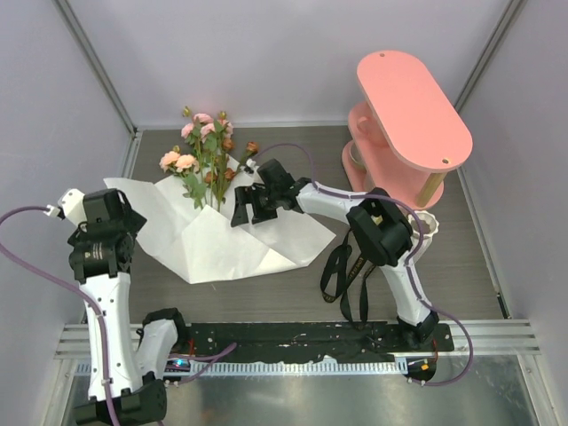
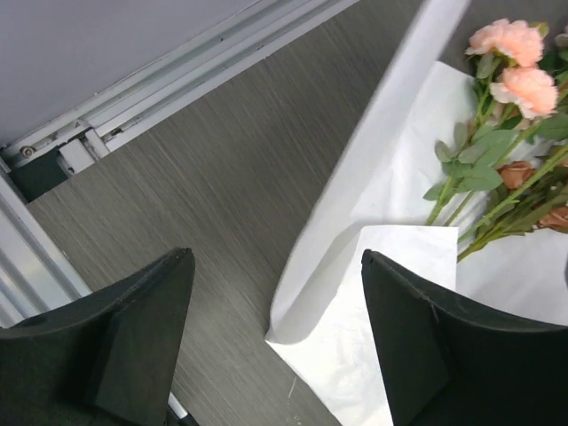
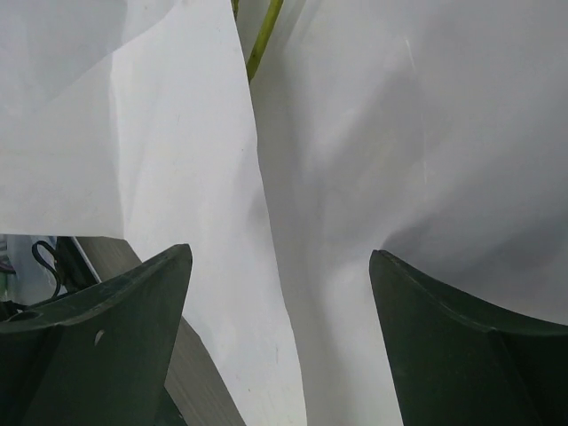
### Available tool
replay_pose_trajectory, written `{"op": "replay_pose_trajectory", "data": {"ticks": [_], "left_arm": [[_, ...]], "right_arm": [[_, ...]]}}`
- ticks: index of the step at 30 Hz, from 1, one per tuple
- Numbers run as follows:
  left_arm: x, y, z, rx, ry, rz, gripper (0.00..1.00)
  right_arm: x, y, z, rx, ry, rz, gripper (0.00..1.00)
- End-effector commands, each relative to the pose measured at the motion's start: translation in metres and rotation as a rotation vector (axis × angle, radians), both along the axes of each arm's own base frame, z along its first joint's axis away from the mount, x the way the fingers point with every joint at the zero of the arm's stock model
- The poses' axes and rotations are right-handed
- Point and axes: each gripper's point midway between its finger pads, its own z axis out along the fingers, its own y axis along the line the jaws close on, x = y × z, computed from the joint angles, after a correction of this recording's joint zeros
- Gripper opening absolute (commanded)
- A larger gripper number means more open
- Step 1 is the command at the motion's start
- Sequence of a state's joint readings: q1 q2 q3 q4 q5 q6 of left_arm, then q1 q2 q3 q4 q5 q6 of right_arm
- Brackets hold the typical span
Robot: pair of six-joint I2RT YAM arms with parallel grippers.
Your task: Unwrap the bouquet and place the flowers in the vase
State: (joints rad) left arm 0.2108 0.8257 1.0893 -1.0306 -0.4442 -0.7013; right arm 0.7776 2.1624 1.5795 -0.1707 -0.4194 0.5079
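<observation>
The bouquet is unwrapped: its white paper (image 1: 222, 240) lies spread open on the table, and the flowers (image 1: 206, 151) rest on its far part with the blooms pointing away. My left gripper (image 1: 124, 216) hovers open at the paper's left corner, nothing between its fingers. In the left wrist view, the paper's edge (image 2: 390, 177) and peach roses (image 2: 515, 62) show past the open left gripper (image 2: 275, 257). My right gripper (image 1: 248, 211) is open just above the paper by the stem ends; its wrist view shows the right gripper (image 3: 280, 253), paper (image 3: 399, 133) and one green stem (image 3: 264, 35). The vase (image 1: 429, 223) peeks out behind the right arm's elbow.
A pink two-tier oval shelf (image 1: 408, 115) stands at the back right, just beyond the vase. A black ribbon (image 1: 344, 277) lies loose on the table near the right arm's base. Grey walls close in the left, back and right sides.
</observation>
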Motion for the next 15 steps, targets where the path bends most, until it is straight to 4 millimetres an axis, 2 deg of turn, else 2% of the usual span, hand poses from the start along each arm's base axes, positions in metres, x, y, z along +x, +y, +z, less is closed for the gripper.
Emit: {"op": "replay_pose_trajectory", "data": {"ticks": [1,5,7,11,14,15], "left_arm": [[-0.009,0.0,0.053,0.044,-0.184,0.003,0.82],[-0.009,-0.017,0.086,0.033,-0.317,-0.094,0.84],[-0.006,-0.028,0.09,0.008,-0.328,-0.155,0.83],[0.018,-0.056,0.095,-0.061,-0.38,-0.33,0.82],[0.031,-0.073,0.094,-0.115,-0.4,-0.426,0.8],[0.034,-0.077,0.092,-0.13,-0.395,-0.448,0.79]], "right_arm": [[-0.006,0.018,0.016,0.035,-0.018,0.142,0.87],[-0.028,0.038,0.028,0.112,0.01,0.231,0.87],[-0.045,0.051,0.037,0.15,0.04,0.277,0.85],[-0.073,0.07,0.046,0.164,0.031,0.345,0.81],[-0.086,0.077,0.054,0.146,0.004,0.363,0.71],[-0.089,0.077,0.062,0.144,-0.013,0.365,0.6]]}}
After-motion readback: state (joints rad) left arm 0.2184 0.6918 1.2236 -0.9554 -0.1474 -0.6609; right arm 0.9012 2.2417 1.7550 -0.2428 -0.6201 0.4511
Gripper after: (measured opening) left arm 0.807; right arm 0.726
